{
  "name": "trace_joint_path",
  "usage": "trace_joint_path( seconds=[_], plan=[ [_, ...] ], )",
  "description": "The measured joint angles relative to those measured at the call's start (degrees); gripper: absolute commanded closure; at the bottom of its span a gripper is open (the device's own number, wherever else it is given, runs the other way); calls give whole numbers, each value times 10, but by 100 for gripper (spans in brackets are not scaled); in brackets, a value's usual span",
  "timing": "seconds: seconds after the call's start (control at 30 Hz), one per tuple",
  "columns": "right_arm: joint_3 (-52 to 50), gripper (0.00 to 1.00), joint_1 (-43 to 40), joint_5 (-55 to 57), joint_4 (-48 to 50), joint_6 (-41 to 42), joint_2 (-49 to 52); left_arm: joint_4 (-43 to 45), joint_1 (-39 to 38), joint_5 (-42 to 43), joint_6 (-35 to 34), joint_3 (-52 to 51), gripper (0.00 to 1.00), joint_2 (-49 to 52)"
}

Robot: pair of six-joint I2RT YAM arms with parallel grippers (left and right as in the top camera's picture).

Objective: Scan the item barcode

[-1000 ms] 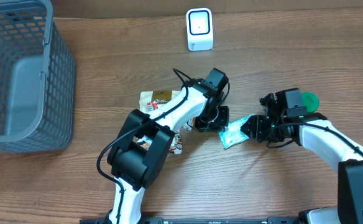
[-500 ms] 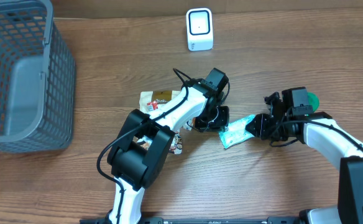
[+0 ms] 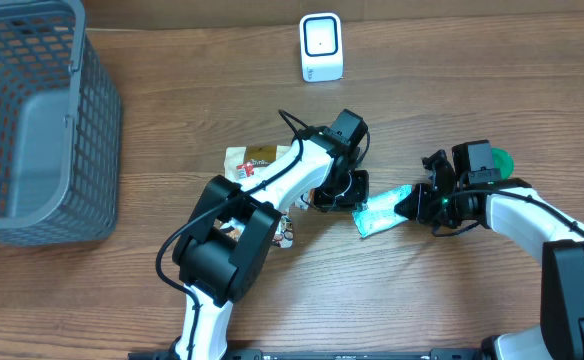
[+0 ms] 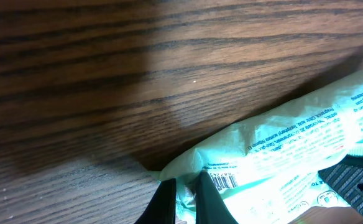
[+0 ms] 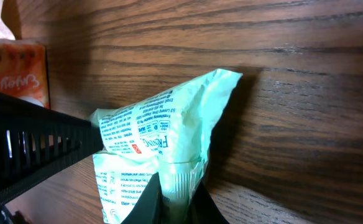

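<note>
Mint-green printed packet (image 3: 377,215) lying on the wooden table (image 3: 452,90) near centre, between the two arms; left gripper (image 3: 344,192) clamped tight on its left edge, right gripper (image 3: 410,204) clamped tight on its right end; barcode (image 4: 225,182) showing in the left wrist view, just beside the closed fingers. White scanner (image 3: 321,47) upright at the far edge, well apart from the packet; grey mesh basket (image 3: 32,130) at far left; tan snack pack (image 3: 252,158) beside the left arm
</note>
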Motion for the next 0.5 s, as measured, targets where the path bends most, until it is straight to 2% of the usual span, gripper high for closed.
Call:
trace_joint_path(
  seconds=[0.3,0.5],
  plan=[
    [0,96,-2,-17,-9,-41,-28,0,9,-4,0,1,96,-2],
    [0,96,0,-26,-20,-50,-55,0,32,-92,0,3,96,-35]
  ],
)
